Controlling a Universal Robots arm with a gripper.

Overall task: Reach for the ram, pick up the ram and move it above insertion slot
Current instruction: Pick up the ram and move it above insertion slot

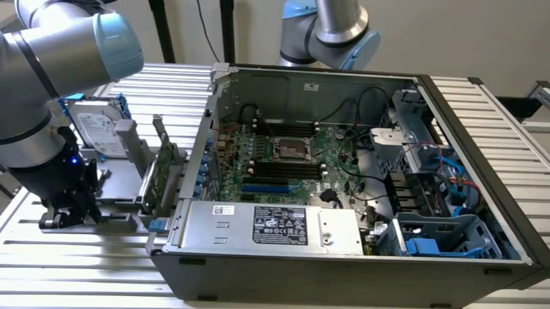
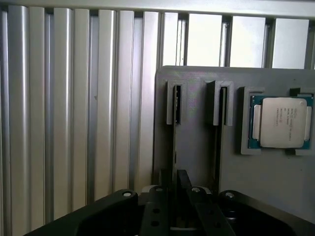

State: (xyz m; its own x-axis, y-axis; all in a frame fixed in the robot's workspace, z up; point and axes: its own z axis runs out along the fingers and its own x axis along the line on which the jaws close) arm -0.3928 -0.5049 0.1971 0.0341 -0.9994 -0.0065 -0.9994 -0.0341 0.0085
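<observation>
Black gripper (image 2: 178, 191) fingers (image 2: 155, 211), narrowly parted, straddle the ram (image 2: 175, 147), a thin edge standing in a slot of the gray holder (image 2: 197, 147) on the ribbed aluminium table (image 2: 74, 123) beside an open computer case (image 1: 301, 283).

Open PC case (image 1: 344, 286) w/ PSU (image 1: 275, 225) (HDD (image 1: 96, 132) nearby).

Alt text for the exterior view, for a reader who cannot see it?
A robot arm holds its dark claw low at a grey holder on a slatted table, on the exterior view's left of an open computer case. A green expansion card and a blue-framed hard drive stand upright in the holder.
</observation>
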